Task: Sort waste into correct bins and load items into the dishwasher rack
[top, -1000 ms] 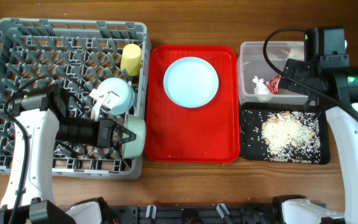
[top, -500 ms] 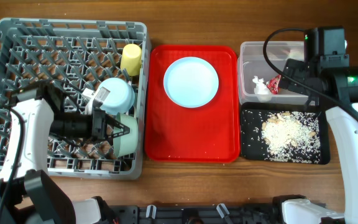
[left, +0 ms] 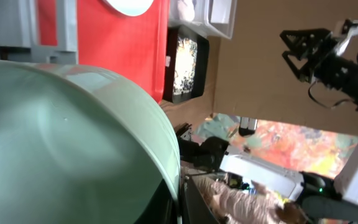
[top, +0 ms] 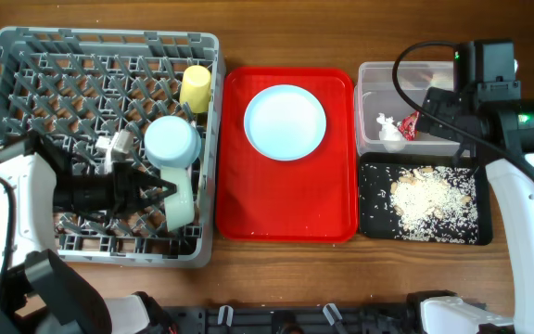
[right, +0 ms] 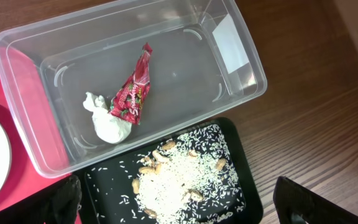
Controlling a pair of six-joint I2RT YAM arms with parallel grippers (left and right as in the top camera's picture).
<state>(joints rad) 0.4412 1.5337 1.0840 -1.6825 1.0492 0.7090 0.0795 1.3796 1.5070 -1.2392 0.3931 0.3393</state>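
Note:
The grey dishwasher rack (top: 26, 65) holds the yellow cup (top: 196, 88), the light blue bowl (top: 172, 141) and the pale green bowl (top: 182, 199). My left gripper (top: 162, 197) is shut on the green bowl's rim. The bowl stands on edge and fills the lower left of the left wrist view (left: 73, 137). The light blue plate (top: 286, 122) lies on the red tray (top: 286, 213). The clear tub (right: 229, 93) holds the red wrapper (right: 132, 93) and white tissue (right: 107, 124). Rice scraps (right: 179, 177) lie in the black tray (right: 241, 205). My right gripper (right: 179, 208) is open above them. Fork and spoon are not in view.
The red tray sits between the rack and the bins, close to both. Bare wood table (top: 286, 269) runs along the front edge and to the right of the tub (right: 316, 93). The right arm (top: 517, 139) hangs over the tub's right side.
My left arm has drawn back to the left with the green bowl, which now stands more on edge. The light blue bowl is uncovered. The right arm has not moved.

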